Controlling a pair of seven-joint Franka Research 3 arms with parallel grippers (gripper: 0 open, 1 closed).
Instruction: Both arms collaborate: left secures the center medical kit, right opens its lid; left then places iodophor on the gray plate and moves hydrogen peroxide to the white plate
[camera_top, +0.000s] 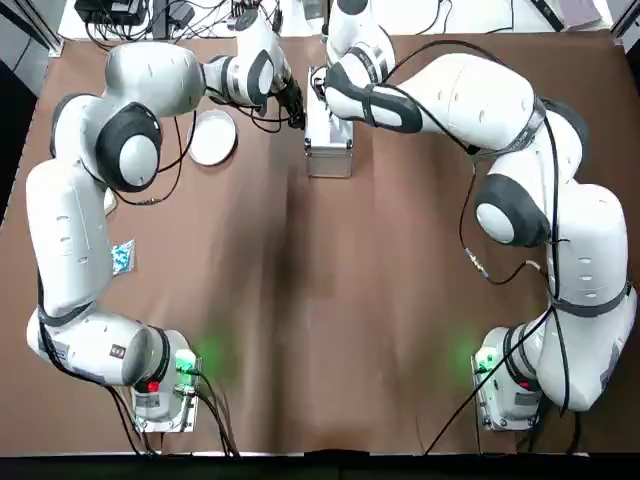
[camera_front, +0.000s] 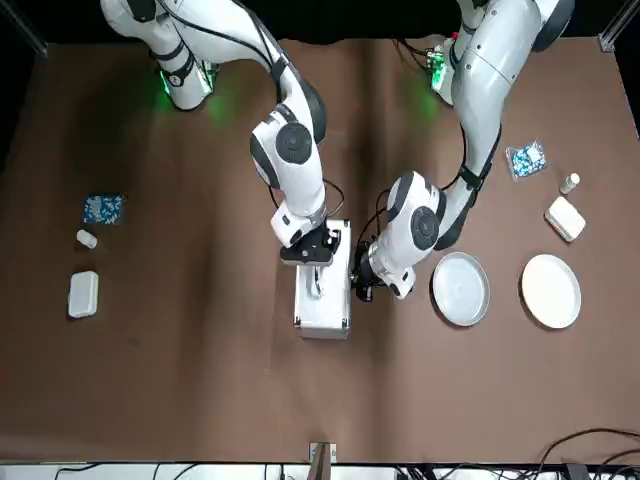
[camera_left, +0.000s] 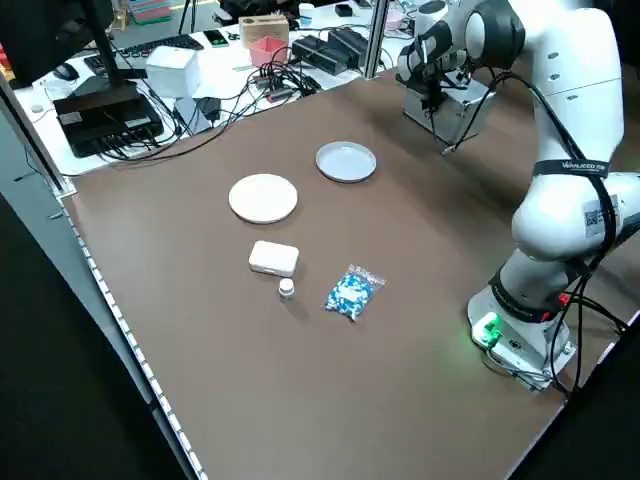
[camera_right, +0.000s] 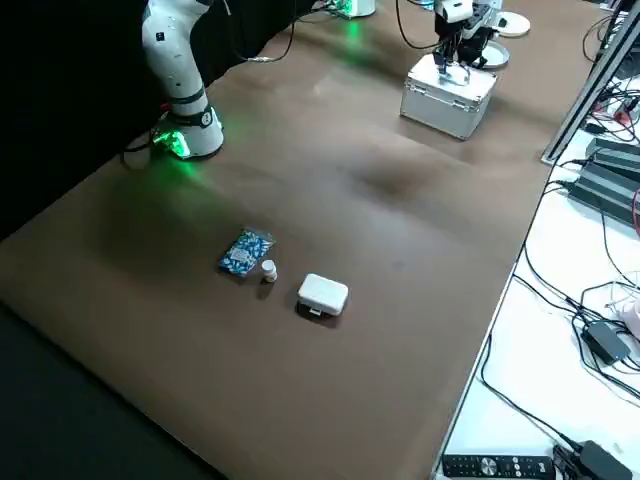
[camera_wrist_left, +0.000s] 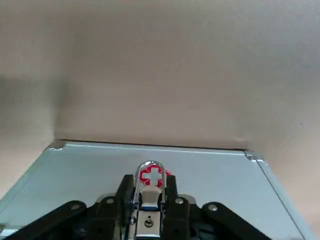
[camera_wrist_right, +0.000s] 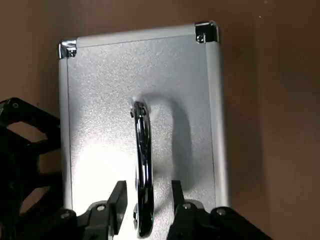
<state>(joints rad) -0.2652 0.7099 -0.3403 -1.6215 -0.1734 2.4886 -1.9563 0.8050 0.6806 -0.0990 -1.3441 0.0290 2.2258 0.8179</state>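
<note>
Right wrist view: your right gripper (camera_wrist_right: 148, 192) sat low over the lid (camera_wrist_right: 100, 100) of the medical kit (camera_wrist_right: 215, 115). Its fingers (camera_wrist_right: 119, 194) were partly open, straddling the slim handle (camera_wrist_right: 142, 160) with a gap on each side, so nothing was gripped. The lid was flat and closed under it. Your left gripper (camera_wrist_left: 148, 182) was against the kit's side wall, at the chrome latch (camera_wrist_left: 151, 172) with the red cross. I couldn't tell whether it was clamped. In the front view, the gray plate (camera_front: 460, 288) lay near the left gripper, on the side away from the kit. The white plate (camera_front: 550, 291) lay beyond it.
</note>
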